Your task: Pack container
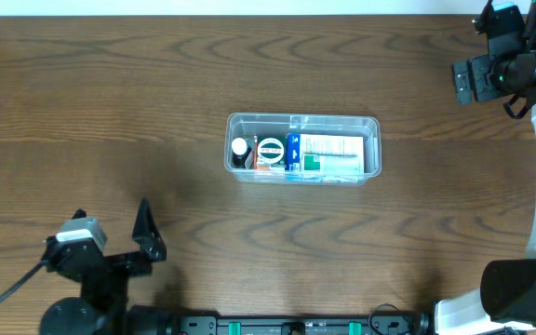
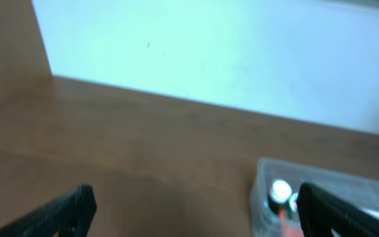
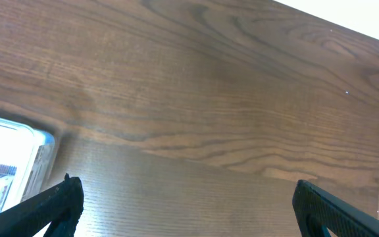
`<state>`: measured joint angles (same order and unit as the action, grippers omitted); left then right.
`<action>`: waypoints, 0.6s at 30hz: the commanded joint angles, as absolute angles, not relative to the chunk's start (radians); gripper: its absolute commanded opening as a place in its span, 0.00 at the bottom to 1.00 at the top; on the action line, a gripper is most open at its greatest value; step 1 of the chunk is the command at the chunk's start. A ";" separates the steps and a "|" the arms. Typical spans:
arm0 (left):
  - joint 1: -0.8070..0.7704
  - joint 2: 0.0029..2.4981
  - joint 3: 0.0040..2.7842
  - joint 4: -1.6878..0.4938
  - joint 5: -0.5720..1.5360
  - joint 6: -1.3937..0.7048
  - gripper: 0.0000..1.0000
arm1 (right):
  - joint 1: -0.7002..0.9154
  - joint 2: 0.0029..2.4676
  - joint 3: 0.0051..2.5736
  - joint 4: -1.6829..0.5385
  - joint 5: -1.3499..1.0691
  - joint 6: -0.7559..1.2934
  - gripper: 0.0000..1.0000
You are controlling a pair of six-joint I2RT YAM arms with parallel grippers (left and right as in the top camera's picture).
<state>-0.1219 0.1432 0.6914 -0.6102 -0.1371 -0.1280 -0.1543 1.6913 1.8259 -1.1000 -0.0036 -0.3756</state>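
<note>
Since the container [image 1: 372, 149] already holds a row of goods, packing looks close to done. It sits at table centre, long side running 9-to-3 o'clock. Inside, from its 9 o'clock end: a small dark item w/ white top [image 1: 240, 151], a round red-and-green pack [image 1: 270, 152], a blue box [image 1: 293, 152], then a white-and-green box [image 1: 331, 155] filling the 3 o'clock half. They lie side by side, approx. level w/ the rim, and little spare room shows. No lid is in view, and no loose goods show on the wood table [image 1: 110, 93], so what's left, if anything, can't be told; maybe only a closing step.

Moving outward, the left gripper [image 2: 196, 217] sits at approx. 8 o'clock from the tub, well apart from it, fingers spread wide w/ nothing between. Its wrist cam catches the tub's near end at lower right. The right gripper [image 3: 189, 210] is at approx. 2 o'clock, near the table's far corner, also well apart, fingers likewise spread and empty. Its wrist cam shows just one tub corner at the left edge.
</note>
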 commanded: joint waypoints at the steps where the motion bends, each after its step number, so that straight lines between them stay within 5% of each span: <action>1: -0.085 0.065 0.548 -0.500 -0.118 -0.098 0.98 | -0.158 1.689 1.827 -1.100 -0.004 -0.367 0.99; 11: -0.004 0.002 0.208 -0.032 -0.003 -0.098 0.98 | -0.158 1.689 1.827 -1.100 -0.004 -0.367 0.99; 18: 0.011 0.002 0.111 0.096 -0.003 -0.098 0.98 | -0.158 1.689 1.827 -1.101 -0.004 -0.367 0.99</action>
<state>0.0036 0.0113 0.1303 0.0807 -0.0212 -0.1066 -0.1543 1.6913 1.8259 -1.1000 -0.0036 -0.3756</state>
